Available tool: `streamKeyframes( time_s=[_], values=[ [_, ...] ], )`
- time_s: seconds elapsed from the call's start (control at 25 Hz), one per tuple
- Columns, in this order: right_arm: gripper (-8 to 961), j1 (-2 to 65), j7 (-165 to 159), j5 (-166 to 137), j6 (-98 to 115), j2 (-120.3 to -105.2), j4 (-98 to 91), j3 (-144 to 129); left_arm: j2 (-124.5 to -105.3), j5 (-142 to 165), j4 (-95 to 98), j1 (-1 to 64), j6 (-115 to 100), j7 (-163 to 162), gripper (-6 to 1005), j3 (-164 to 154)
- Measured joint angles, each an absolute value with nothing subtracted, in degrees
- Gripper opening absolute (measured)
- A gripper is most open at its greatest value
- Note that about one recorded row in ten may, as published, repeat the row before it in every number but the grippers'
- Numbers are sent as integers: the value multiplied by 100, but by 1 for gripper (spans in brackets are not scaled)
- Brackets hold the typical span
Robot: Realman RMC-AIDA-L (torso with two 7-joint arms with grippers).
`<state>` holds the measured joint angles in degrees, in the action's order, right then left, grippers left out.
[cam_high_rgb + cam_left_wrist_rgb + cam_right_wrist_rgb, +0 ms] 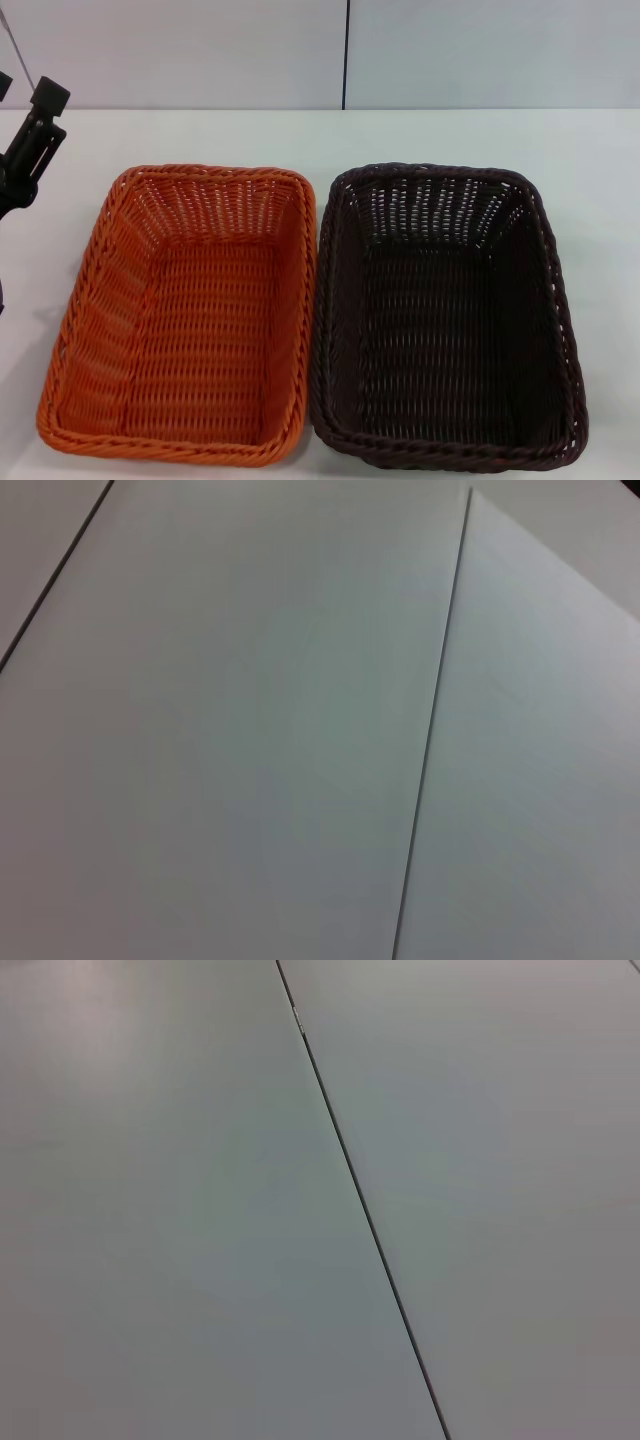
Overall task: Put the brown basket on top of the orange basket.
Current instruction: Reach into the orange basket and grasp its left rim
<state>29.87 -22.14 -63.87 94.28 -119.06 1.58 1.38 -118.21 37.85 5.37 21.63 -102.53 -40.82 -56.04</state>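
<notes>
1. The orange basket is a large rectangular tray of bright woven wicker-style strands, with a thick braided rim and sloping open-weave sides. It sits at about 8 o'clock in the head view, on the white bench.
2. The brown basket has the same shape and weave in dark chocolate brown. It sits at about 4 o'clock, upright and empty, as is the orange one.
3. The two baskets lie side by side with their long sides parallel. Their facing rims are just beside each other down the middle; I cannot tell whether they touch.
4. The near rims of both baskets reach almost to the lower edge of the head view. Bare bench lies open beyond them toward 12 o'clock, and to the right of the brown basket at 3 o'clock.
5. The left gripper, black and angular, hangs at 10 o'clock, near the orange basket's far left corner but apart from it. Its fingers are spread.
6. Both wrist views show only smooth pale panels crossed by thin dark seams.
</notes>
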Motion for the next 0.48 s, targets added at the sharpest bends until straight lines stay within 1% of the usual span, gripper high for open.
streamKeyframes(
  time_s=[0.48],
  values=[
    [541,3084,-2214,-6390,9293,-11885,128,142,-11830,3778,536,2151,-10186,-4070,818,-5519]
  ],
)
